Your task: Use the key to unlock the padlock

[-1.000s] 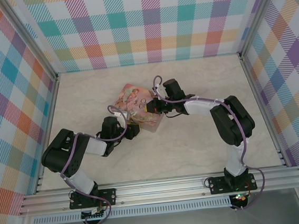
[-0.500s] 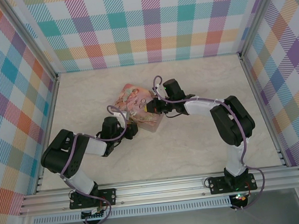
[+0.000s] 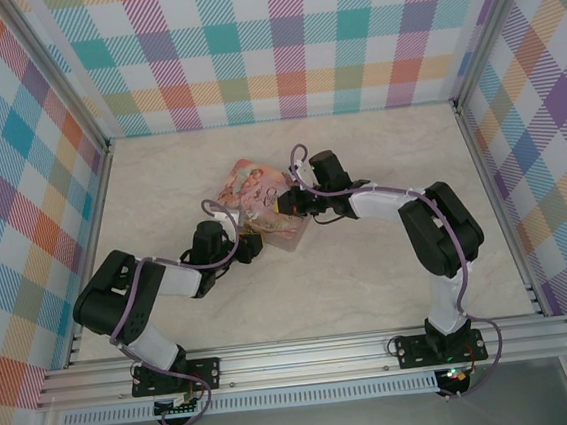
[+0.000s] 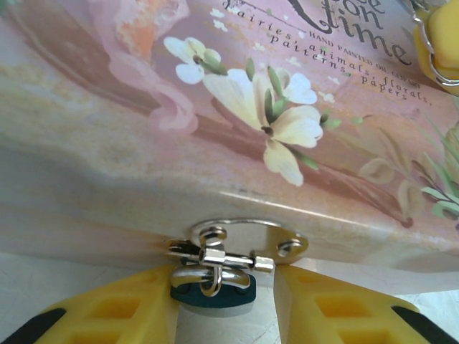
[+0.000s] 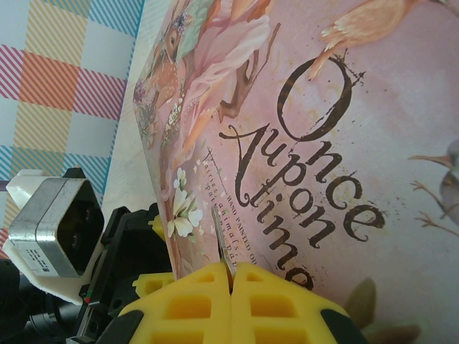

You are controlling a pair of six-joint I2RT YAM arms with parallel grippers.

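The tiny blue-teal padlock (image 4: 208,297) hangs by its metal shackle from the hasp (image 4: 247,240) on the front edge of the pink picture tin (image 4: 237,107). My left gripper (image 4: 224,285) stands partly open around the padlock. Its left finger (image 4: 107,312) touches the body, and a small gap separates the right finger (image 4: 337,308) from it. My right gripper (image 5: 232,271) is shut on the key (image 5: 219,233), whose thin grey blade sticks out over the tin's lid (image 5: 344,143). In the top view both grippers meet at the tin (image 3: 249,188), the left (image 3: 257,243) at its front and the right (image 3: 285,204) over it.
The tin lies on a pale marble-look table (image 3: 370,274), walled by checked panels (image 3: 287,41). A metal rail (image 3: 307,356) runs along the near edge by the arm bases. The left arm's black wrist (image 5: 107,251) sits close beside the tin's front edge.
The left arm's elbow has shifted slightly down and left while its gripper stays at the padlock. The right arm and the tin have not moved.
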